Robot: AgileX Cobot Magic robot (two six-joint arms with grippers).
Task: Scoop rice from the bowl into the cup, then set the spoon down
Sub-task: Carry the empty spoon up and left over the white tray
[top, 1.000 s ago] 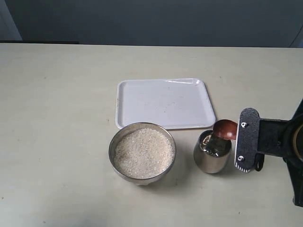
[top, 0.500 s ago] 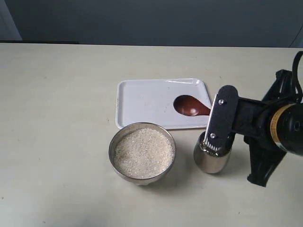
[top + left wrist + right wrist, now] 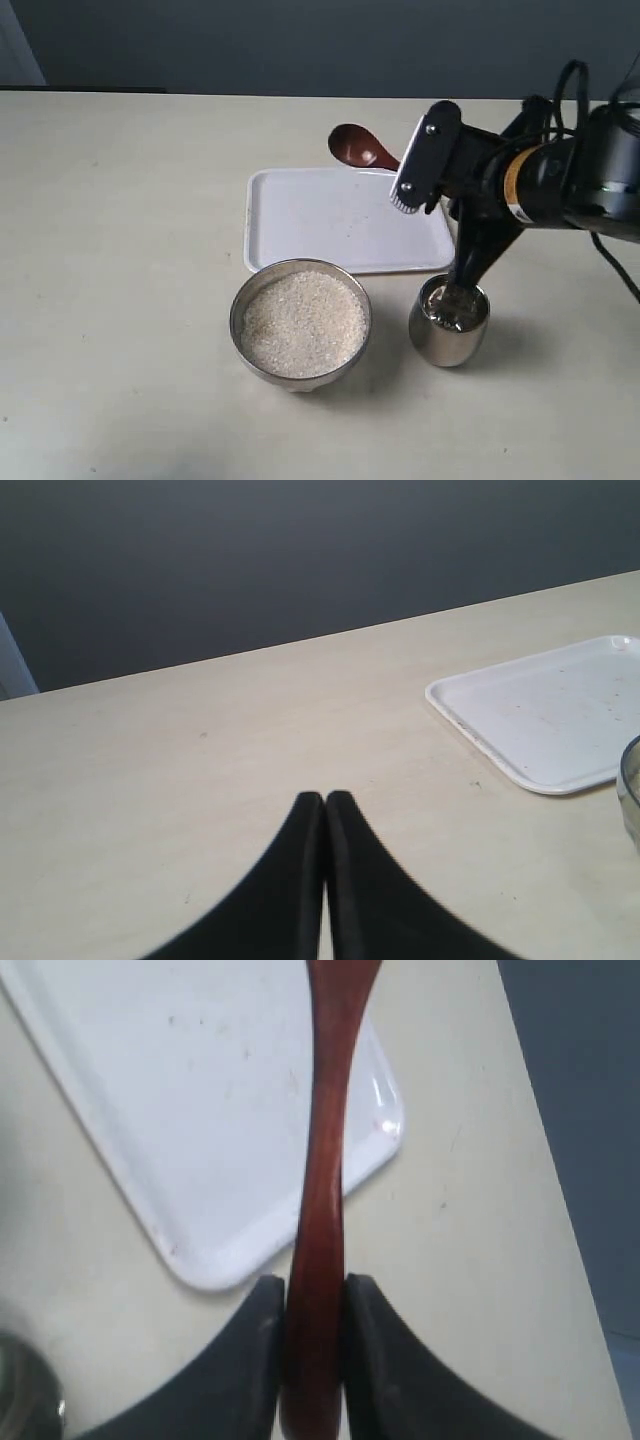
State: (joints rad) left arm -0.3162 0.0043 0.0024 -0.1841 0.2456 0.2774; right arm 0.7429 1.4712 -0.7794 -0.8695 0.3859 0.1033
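Observation:
The steel bowl (image 3: 301, 322) holds white rice (image 3: 302, 322) at the table's front middle. To its right stands the shiny cup (image 3: 449, 322); its inside mostly shows reflections. My right gripper (image 3: 412, 168) is shut on the dark wooden spoon's handle (image 3: 322, 1180), and the spoon (image 3: 357, 148) hangs over the tray's far edge, its oval bowl looking empty. In the right wrist view both fingers (image 3: 258, 1320) press the handle between them. The left gripper (image 3: 325, 798) is shut on nothing, above bare table, and does not show in the exterior view.
A white tray (image 3: 330, 215) lies behind the bowl and cup; it appears as the tray (image 3: 550, 715) in the left wrist view and as the tray (image 3: 200, 1110) in the right wrist view. The right arm's body (image 3: 560, 180) hangs above the cup's far right.
My right gripper has carried the spoon from over the cup back-left, across the tray to its far edge. The bowl, cup and tray stayed put.

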